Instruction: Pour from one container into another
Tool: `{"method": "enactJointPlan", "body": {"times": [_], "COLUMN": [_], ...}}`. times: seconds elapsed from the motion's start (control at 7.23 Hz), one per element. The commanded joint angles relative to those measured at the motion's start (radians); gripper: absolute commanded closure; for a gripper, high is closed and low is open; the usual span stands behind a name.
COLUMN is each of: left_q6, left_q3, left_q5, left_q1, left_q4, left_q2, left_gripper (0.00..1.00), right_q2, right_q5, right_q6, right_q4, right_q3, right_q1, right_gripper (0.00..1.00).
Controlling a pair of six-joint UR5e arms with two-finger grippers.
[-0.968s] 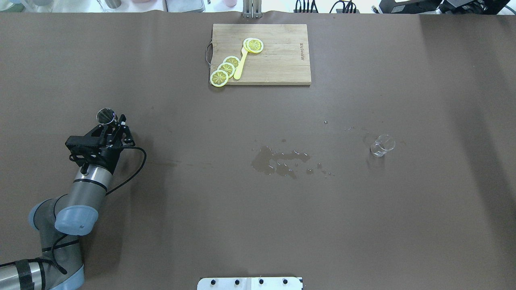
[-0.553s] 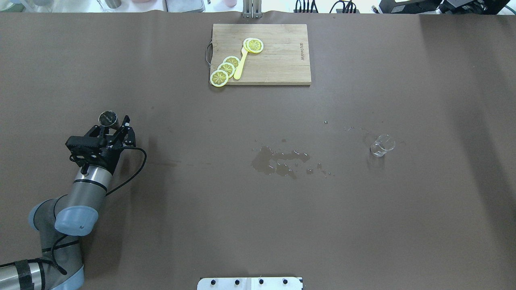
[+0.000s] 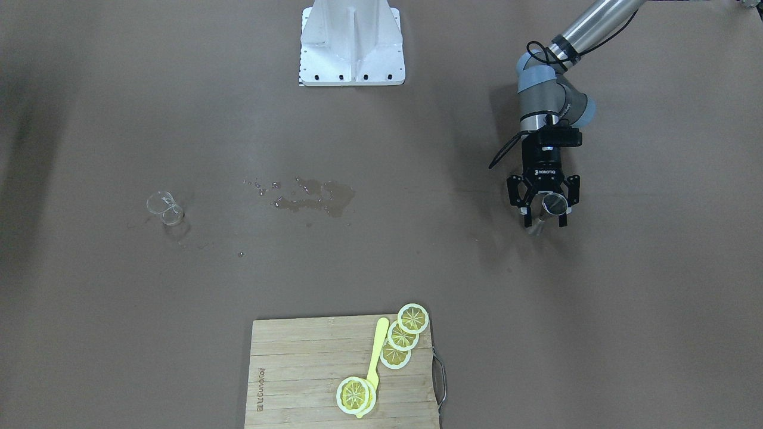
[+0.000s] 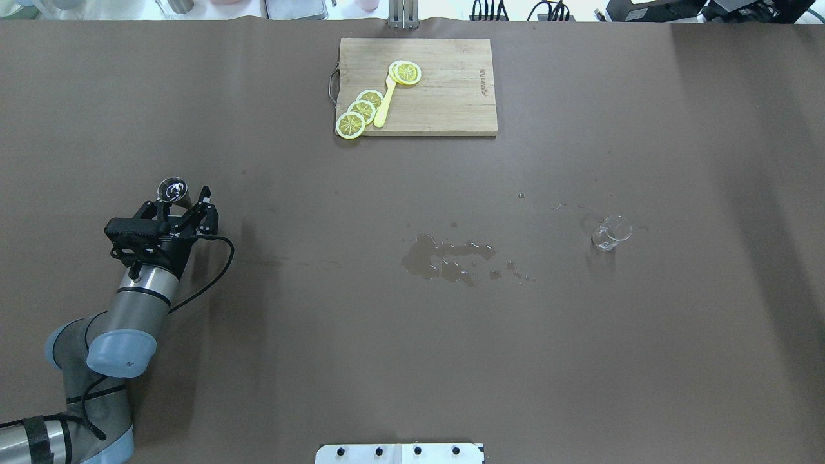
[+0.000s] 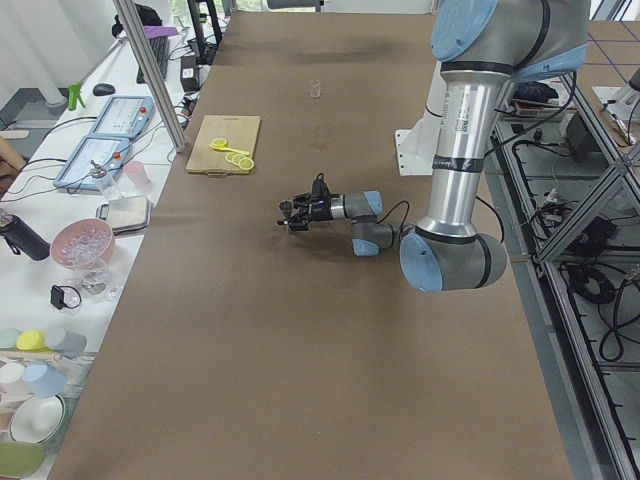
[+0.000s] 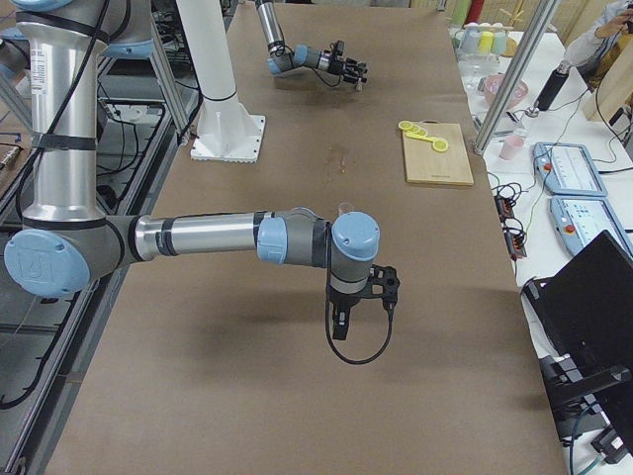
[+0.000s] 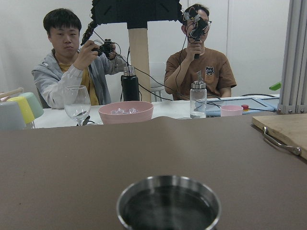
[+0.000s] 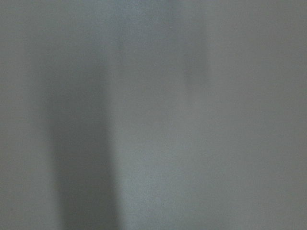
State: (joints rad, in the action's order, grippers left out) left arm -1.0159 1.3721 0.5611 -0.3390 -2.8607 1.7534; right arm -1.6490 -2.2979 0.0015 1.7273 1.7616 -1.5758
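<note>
Steel cup (image 3: pixel 554 204) stands upright on the brown table (image 4: pixel 322 361) at the robot's left side, between the fingers of the left gripper (image 3: pixel 545 215), which is spread wide and clamps nothing. Glass beaker (image 4: pixel 610 233) stands well apart, far to the right, with a puddle (image 4: pixel 443 258) on the table between them. Right gripper (image 6: pixel 364 297) hangs above the table; it is open

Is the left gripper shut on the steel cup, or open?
Open. The front-facing view shows the left gripper with its fingers spread wide on either side of the upright steel cup, not closed against it.
</note>
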Motion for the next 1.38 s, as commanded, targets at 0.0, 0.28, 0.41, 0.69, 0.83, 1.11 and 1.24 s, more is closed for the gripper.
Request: {"method": "enactJointPlan", "body": {"times": [0.0, 0.28, 0.41, 0.69, 0.83, 1.11, 1.24], "left_q6": [-0.001, 0.002, 0.002, 0.005, 0.008, 0.007, 0.007], "left_q3": [0.008, 0.045, 0.098, 0.180, 0.229, 0.301, 0.327], "left_q5": [-0.001, -0.001, 0.000, 0.000, 0.002, 0.005, 0.011], "left_q1": [0.000, 0.003, 0.005, 0.020, 0.020, 0.020, 0.017], "left_q4": [0.000, 0.000, 0.001, 0.003, 0.003, 0.000, 0.001], "left_q2": [-0.008, -0.023, -0.064, -0.126, -0.153, -0.192, -0.195], "left_gripper": [0.02, 0.02, 0.02, 0.02, 0.02, 0.02, 0.02], "right_q2": [0.000, 0.000, 0.000, 0.000, 0.000, 0.001, 0.001], "right_q5": [0.002, 0.002, 0.002, 0.000, 0.000, 0.000, 0.000], "right_q6": [0.000, 0.000, 0.000, 0.000, 0.000, 0.000, 0.000], "right_q4": [0.000, 0.000, 0.000, 0.000, 0.000, 0.000, 0.000], "right_q3": [-0.001, -0.001, -0.001, 0.001, -0.001, 0.001, 0.001], "right_q1": [0.000, 0.000, 0.000, 0.000, -0.001, 0.000, 0.000], "right_gripper": [0.00, 0.00, 0.00, 0.00, 0.00, 0.00, 0.00]}}
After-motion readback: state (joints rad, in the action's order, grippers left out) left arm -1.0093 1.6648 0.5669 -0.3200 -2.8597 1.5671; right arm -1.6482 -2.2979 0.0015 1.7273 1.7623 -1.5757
